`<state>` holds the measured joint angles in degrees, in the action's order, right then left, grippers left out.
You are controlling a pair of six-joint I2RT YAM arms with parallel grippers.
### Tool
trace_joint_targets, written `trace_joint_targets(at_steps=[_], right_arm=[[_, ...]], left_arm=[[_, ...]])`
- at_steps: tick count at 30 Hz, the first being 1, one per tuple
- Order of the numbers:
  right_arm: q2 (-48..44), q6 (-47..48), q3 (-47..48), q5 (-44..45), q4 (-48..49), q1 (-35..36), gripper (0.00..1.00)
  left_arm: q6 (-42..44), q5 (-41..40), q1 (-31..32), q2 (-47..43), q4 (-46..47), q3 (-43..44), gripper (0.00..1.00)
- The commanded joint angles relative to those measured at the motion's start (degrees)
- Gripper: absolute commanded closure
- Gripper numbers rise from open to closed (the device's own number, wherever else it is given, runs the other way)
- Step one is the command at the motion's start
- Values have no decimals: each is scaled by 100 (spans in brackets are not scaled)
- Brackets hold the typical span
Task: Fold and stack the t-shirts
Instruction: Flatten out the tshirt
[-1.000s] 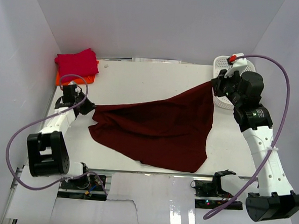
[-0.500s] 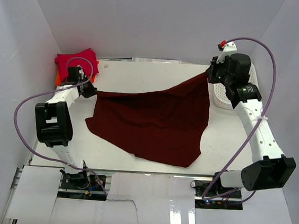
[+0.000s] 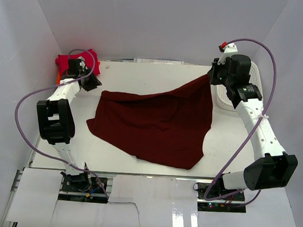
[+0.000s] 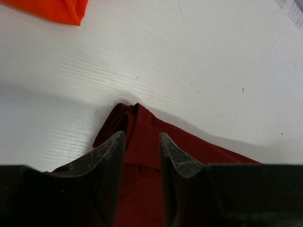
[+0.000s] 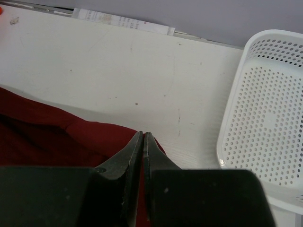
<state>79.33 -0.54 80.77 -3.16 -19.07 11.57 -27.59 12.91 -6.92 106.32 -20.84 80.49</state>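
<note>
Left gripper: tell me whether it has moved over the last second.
Yes. The left gripper went toward the far edge of the table, closer to the folded red t-shirt in the back-left corner.

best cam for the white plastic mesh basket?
Right wrist: the white plastic mesh basket fills the right side, with its holes and rim clear. Top external shows only slivers behind the right arm. Left wrist doesn't show it.

This looks like a robot lab. A white desk (image 3: 154,75) sits inside plain white walls (image 3: 157,21), like a box. A left arm (image 3: 65,93) and a right arm (image 3: 261,130) are bolted at its front edge, and purple cables (image 3: 15,116) loop from them.
</note>
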Motion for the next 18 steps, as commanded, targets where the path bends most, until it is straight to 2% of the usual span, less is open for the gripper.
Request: trace_joint_targets(at_steps=[1, 7, 9, 12, 18], right_arm=[[-41, 27, 44, 96, 378, -32, 92], [-5, 27, 61, 131, 351, -41, 92], [-5, 27, 70, 131, 343, -32, 92], [-5, 27, 114, 140, 299, -32, 92], [-5, 18, 88, 131, 307, -32, 92]], left_arm=[[18, 185, 6, -445, -279, 46, 55], [-526, 335, -11, -990, -281, -656, 54], [-633, 650, -73, -1035, -132, -945, 54], [-660, 959, -196, -921, -25, -965, 54], [-343, 854, -213, -639, -280, -745, 53]])
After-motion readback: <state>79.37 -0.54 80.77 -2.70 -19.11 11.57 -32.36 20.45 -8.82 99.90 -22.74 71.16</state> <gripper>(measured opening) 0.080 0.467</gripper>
